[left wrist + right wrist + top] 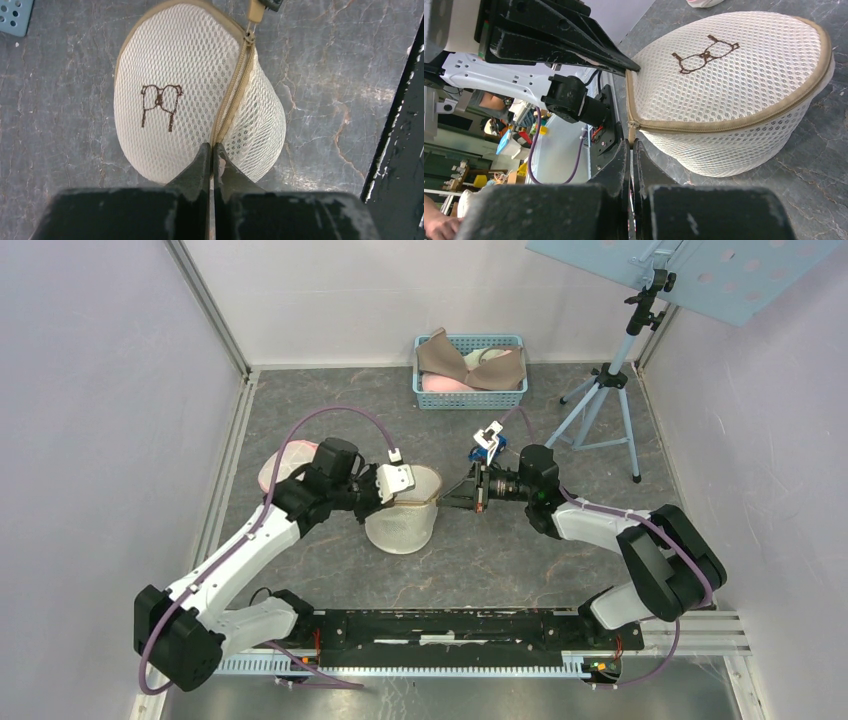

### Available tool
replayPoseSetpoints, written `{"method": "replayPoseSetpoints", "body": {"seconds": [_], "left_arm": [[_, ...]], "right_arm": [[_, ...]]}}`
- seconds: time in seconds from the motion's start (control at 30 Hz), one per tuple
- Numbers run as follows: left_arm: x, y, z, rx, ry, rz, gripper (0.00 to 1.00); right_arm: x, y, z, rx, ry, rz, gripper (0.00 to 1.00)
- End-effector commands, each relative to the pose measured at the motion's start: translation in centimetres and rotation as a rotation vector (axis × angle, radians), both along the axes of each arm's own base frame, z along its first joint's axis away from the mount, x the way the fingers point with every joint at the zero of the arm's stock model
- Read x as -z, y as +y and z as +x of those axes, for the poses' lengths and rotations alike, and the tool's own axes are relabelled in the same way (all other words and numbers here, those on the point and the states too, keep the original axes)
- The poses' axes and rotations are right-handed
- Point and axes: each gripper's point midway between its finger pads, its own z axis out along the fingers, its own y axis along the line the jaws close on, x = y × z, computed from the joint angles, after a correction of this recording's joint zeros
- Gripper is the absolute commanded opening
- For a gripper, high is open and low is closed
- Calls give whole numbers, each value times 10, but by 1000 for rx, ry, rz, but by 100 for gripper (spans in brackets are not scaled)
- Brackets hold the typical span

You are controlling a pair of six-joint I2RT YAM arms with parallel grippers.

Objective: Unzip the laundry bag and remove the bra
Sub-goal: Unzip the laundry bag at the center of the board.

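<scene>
1. Mid-table sits the zipped bag (402,512); no bra shows through it.
2. Pinching the bag where the zip (231,100) ends is the left gripper (212,148); the right gripper (631,144) is clamped on the pull (630,131).
3. Light and floppy, it will likely drag: anchor the zip end, tug only the pull.

The laundry bag (405,525) sits near the middle of the table (500,565), between the two arms. The left gripper (212,150) is clamped on the bag's left rim, at one end of the zip. The right gripper (631,147), at the bag's right side, is closed on the zipper pull (256,9) at the other end. Behind the bag, against the back wall, stands a basket (470,400) with garments (470,365) in it. A tripod (605,390) stands to the basket's right, in the far right corner. A further fabric item (280,468) lies left of the bag, partly hidden behind the left arm. The arms' bases sit on a rail (450,625) at the near edge.
</scene>
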Motion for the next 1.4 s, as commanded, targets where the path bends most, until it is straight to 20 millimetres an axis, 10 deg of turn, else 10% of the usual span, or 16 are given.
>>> {"method": "replayPoseSetpoints", "body": {"seconds": [0.0,0.13,0.27,0.67,0.97,1.23,1.37], "left_arm": [[-7,6,13,3,-54,26,11],[-40,-20,-18,156,-38,-106,47],[-43,-29,-19,153,-18,-96,57],[-26,-56,-17,150,90,-78,47],[-8,-36,-18,109,62,-11,2],[1,-9,-3,81,-4,11,2],[-18,-22,-7,94,43,-71,29]], "right_arm": [[-17,-2,-4,-15,-64,37,0],[-15,2,-9,-28,-55,41,0],[-15,7,-14,-46,-51,44,0],[-17,13,-14,-58,-52,51,0],[-14,3,-8,-37,-60,30,0],[-15,-10,5,5,-75,23,0],[-16,-8,5,5,-69,34,0]]}}
